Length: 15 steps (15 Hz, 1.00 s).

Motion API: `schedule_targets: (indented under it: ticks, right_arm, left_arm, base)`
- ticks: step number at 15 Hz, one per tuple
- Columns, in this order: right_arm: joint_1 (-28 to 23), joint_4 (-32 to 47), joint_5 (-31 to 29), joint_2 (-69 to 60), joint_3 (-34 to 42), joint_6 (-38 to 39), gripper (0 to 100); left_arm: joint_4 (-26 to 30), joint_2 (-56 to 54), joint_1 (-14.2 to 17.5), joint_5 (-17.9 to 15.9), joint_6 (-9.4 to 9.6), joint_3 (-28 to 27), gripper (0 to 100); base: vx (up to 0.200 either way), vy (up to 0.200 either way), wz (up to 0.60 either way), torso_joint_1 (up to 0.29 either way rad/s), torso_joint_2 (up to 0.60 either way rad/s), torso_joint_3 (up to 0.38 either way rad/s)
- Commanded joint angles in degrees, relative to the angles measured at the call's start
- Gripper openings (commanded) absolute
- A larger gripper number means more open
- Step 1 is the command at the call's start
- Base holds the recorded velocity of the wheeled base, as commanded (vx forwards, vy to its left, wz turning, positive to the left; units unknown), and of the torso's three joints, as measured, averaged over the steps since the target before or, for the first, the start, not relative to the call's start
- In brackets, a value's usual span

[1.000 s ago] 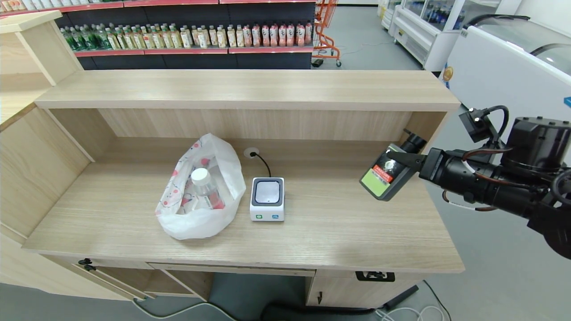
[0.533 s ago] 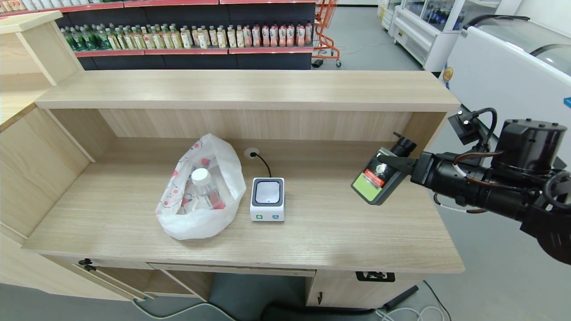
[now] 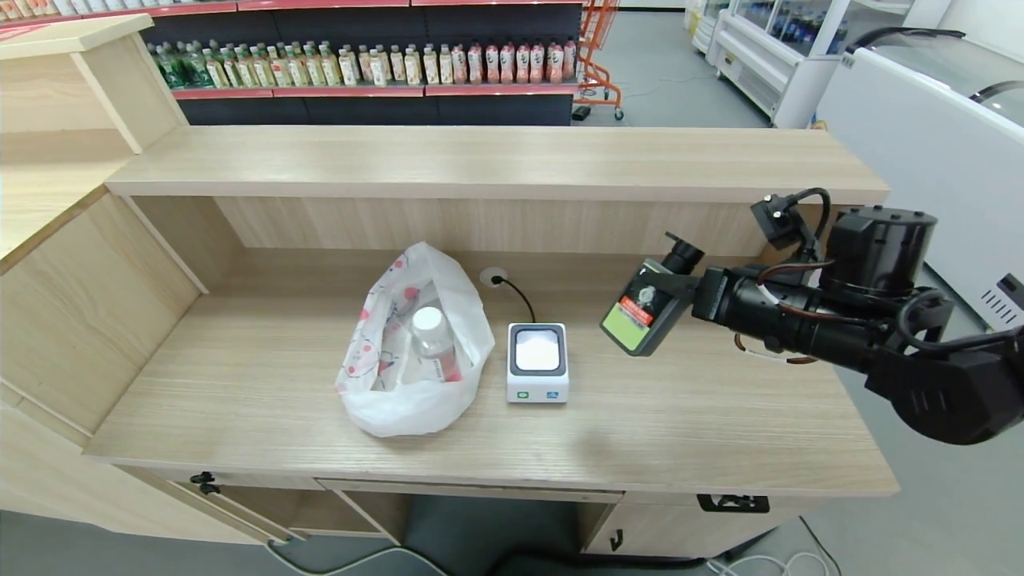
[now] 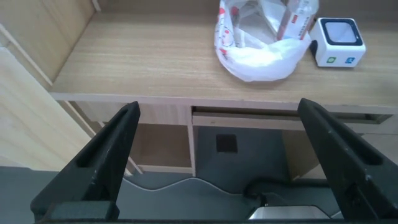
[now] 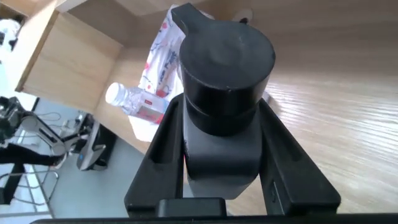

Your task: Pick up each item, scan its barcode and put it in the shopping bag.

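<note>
My right gripper point(image 3: 678, 290) is shut on a dark bottle point(image 3: 642, 310) with a green and red label and a black cap, held tilted above the counter just right of the scanner point(image 3: 538, 360). In the right wrist view the dark bottle point(image 5: 225, 81) sits between the fingers point(image 5: 163, 149). The white shopping bag point(image 3: 416, 360) with a red pattern lies left of the scanner, with a clear white-capped bottle point(image 3: 432, 336) inside. My left gripper point(image 4: 224, 162) is open and holds nothing, above counter height in front of the counter's front edge point(image 4: 186, 99); beyond it lie the bag point(image 4: 261, 43) and scanner point(image 4: 339, 40).
The wooden counter point(image 3: 240, 384) has a raised back shelf point(image 3: 480, 160) and a side wall on the left. A black cable point(image 3: 516, 296) runs from the scanner to a hole at the back. Drink shelves and freezers stand in the room behind.
The head camera has shifted, so the whole scene sits further right. My right gripper has carried the dark bottle leftward, closer to the scanner.
</note>
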Motion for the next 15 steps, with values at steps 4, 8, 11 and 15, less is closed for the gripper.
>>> schedule_targets:
  ticks: [4,8,11,15]
  right_arm:
    - [0.6,0.2,0.0,10.9,-8.1,-4.1,0]
    - [1.1,0.2,0.0,16.6,-13.3,-4.7,0]
    - [1.2,-0.1,0.0,19.3,-14.2,-4.8,0]
    - [1.2,-0.2,0.0,22.9,-17.4,-5.1,0]
  left_arm:
    - [0.0,0.0,0.0,0.0,0.11,0.0,100]
    - [0.0,0.0,0.0,0.0,0.11,0.0,100]
    - [0.0,0.0,0.0,0.0,0.11,0.0,100]
    - [0.0,0.0,0.0,0.0,0.11,0.0,100]
  base:
    - [0.000,0.100,0.00,0.001,0.00,0.001]
    - [0.000,0.000,0.00,0.000,0.00,0.000]
    - [0.000,0.000,0.00,0.000,0.00,0.000]
    - [0.000,0.000,0.00,0.000,0.00,0.000]
